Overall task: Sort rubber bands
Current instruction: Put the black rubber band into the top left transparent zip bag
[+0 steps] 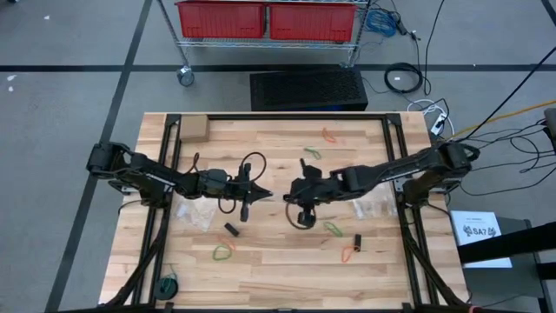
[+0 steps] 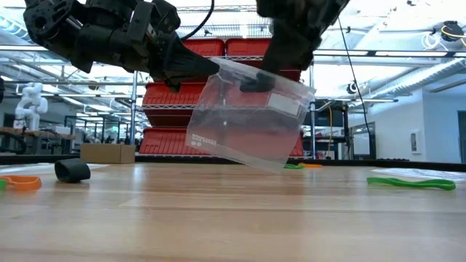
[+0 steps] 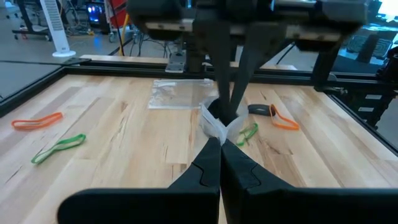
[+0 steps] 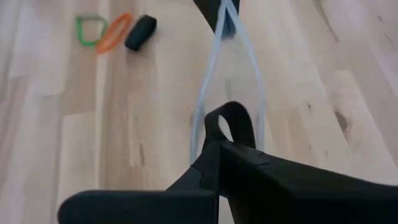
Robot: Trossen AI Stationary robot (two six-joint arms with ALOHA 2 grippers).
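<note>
Light wooden desk (image 1: 278, 261) in black frame; wire rack with red bins (image 1: 269, 19) and cables on grey floor beyond. Both arms met mid-desk, the left holding clear zip bag (image 2: 251, 116) off the surface. Left gripper (image 3: 219, 144) jaws together, clamped on bag edge; right gripper (image 2: 256, 81) jaws together, black band looped at its fingers (image 4: 231, 127). Rubber bands (image 1: 224, 253) scattered flat on desk: green and orange loops near front edge, others (image 1: 330, 135) toward the far side
</note>
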